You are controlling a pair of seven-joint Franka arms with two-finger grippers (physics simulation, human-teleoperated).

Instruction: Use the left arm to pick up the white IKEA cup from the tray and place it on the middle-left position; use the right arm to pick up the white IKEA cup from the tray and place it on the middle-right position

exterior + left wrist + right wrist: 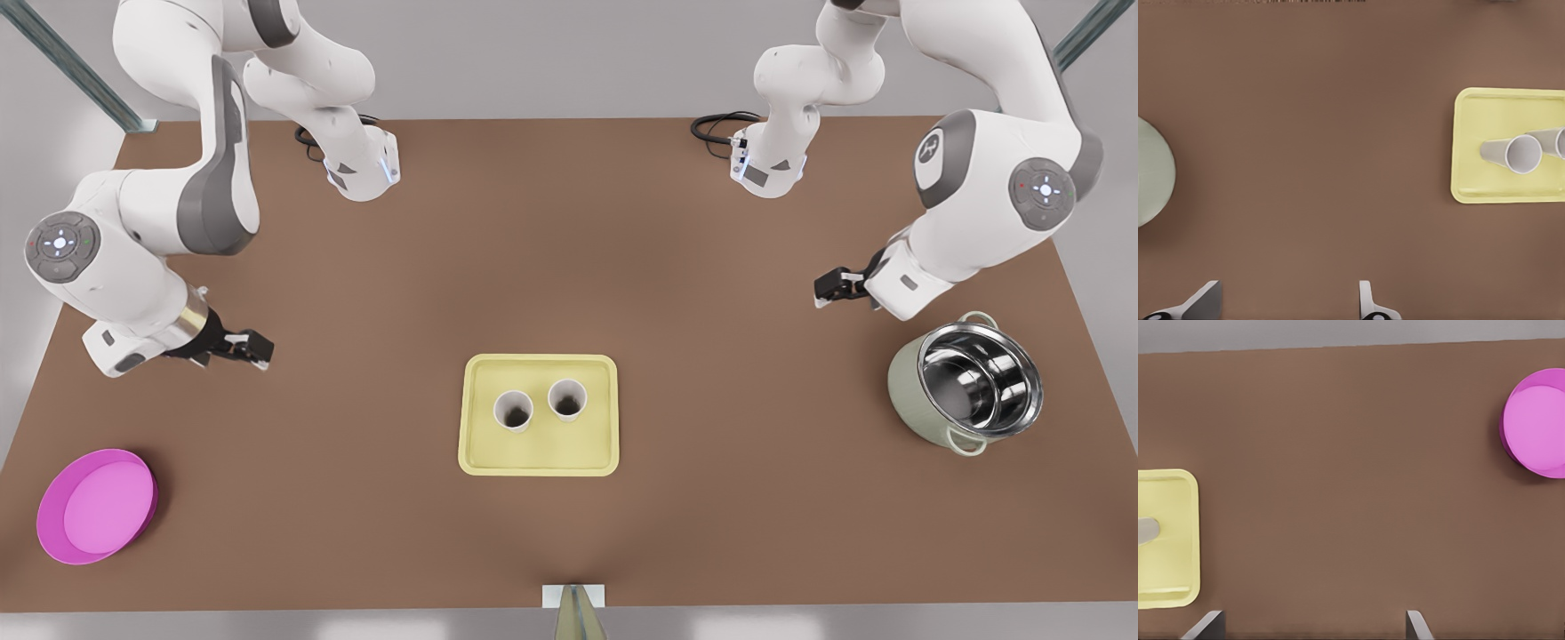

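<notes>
Illumination is bright, even and diffuse, coming from overhead. The brown counter [569, 267] renders matte, with a slightly lighter zone near its centre and mild darkening toward the corners in the front view. Shadows are soft and short: a faint dark fringe surrounds the pale yellow tray [539, 458], the magenta plate [96, 505] and the pot [965, 382]. Specular reflections appear on the pot's steel interior and on the metal wrist band [190, 320]. The white arm shells are close to overexposed. Straight edges stay straight toward the front view's borders. Both wrist views are soft, with smeared fingertip outlines at the frame edge.
</notes>
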